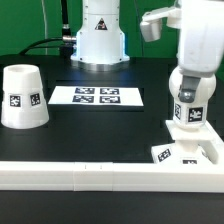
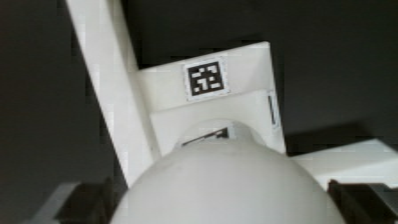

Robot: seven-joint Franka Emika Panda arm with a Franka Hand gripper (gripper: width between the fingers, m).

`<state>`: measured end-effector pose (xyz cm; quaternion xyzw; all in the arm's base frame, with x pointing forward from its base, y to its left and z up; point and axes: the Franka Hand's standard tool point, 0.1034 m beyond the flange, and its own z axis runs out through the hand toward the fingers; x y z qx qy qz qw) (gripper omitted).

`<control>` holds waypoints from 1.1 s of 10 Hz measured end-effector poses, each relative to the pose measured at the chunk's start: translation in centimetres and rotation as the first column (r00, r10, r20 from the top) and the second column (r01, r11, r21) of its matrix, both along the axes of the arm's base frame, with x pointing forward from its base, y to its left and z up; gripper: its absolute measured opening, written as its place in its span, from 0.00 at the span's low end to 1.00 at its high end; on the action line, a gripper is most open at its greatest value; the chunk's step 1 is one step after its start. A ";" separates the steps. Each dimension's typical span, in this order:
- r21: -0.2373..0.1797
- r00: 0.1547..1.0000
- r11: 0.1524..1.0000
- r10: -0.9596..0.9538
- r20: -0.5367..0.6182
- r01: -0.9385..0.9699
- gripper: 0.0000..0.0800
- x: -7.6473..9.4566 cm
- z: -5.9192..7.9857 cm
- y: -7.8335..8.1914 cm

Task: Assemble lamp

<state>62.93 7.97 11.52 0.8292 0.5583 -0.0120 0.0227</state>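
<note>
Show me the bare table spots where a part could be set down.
Bare table lies between the marker board and the front rail, plus a thin strip between the shade and that board. Crowded: the exterior view's right, where the tool and bulb stand over the base.

Open tabletop (image 1: pixel 60 140) is left between the shade (image 1: pixel 22 97) and the base (image 1: pixel 192 152), crossed only by the flat marker board (image 1: pixel 98 96), while the front is closed off by a white rail (image 1: pixel 90 176) and the space over the base is filled by the bulb (image 2: pixel 222 185), clasped by the gripper (image 1: pixel 187 112).
</note>
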 end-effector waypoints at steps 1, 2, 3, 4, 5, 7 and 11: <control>0.000 0.996 0.996 -0.091 0.000 0.091 0.72 -0.1 0.0 0.0; 0.000 0.983 0.983 -0.182 0.002 0.182 0.72 -0.2 0.0 0.1; 0.002 0.970 0.970 -0.242 0.005 0.242 0.72 -0.2 0.0 0.2; 0.005 0.954 0.954 -0.299 0.012 0.299 0.72 -0.1 0.0 0.3; 0.006 0.935 0.935 -0.354 0.014 0.354 0.72 -0.1 0.0 0.4; 0.010 0.888 0.889 -0.459 0.018 0.458 0.72 -0.1 -0.1 0.4; 0.020 0.738 0.738 -0.674 0.022 0.674 0.72 -0.2 -0.1 0.6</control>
